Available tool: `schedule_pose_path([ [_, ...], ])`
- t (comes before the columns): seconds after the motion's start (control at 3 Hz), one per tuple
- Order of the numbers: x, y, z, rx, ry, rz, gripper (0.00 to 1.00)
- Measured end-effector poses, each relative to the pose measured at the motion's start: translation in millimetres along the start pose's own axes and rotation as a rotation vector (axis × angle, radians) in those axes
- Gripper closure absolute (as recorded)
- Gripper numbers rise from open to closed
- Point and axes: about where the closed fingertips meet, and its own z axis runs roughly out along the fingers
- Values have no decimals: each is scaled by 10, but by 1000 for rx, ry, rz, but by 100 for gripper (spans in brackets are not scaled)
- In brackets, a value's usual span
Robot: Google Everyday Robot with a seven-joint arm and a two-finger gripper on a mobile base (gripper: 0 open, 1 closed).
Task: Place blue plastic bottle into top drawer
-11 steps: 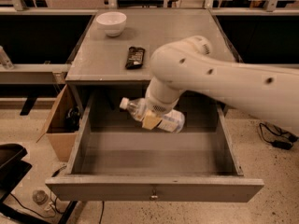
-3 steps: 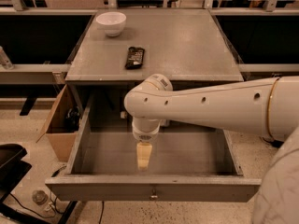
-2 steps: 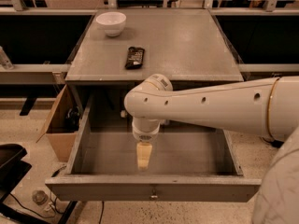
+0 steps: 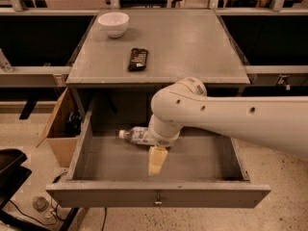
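Grey top drawer (image 4: 96, 196): pulled wide open, its front panel and small knob (image 4: 157, 202) nearest the camera.
Gripper (image 4: 155, 166): hanging over the middle of the drawer floor, cream tip pointing down. How far open it is cannot be told. Nothing shows in its hold.
Blue plastic bottle (image 4: 136, 135): lying on its side on the drawer floor, toward the drawer's back wall, white cap to the drawer's left. Its other end is hidden behind the arm (image 4: 231, 119).
Snack bar (image 4: 137, 59): flat on the tabletop above the drawer.
White bowl (image 4: 113, 23): on the far left of that tabletop, well behind the drawer.
Risk: the bottle is round and on its side, so a brush from the wrist on lifting out could roll it about the drawer. The arm could also catch the tabletop edge overhanging the drawer's back.
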Motion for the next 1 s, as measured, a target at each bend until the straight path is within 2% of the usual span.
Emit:
schedule_pose_path([
  [0.33,260,106,-566,48,-75,30,0],
  [0.67,718,151,-1291,120,-122,107,0],
  [1.0,1196,319,-1968,232,-129,181,0],
])
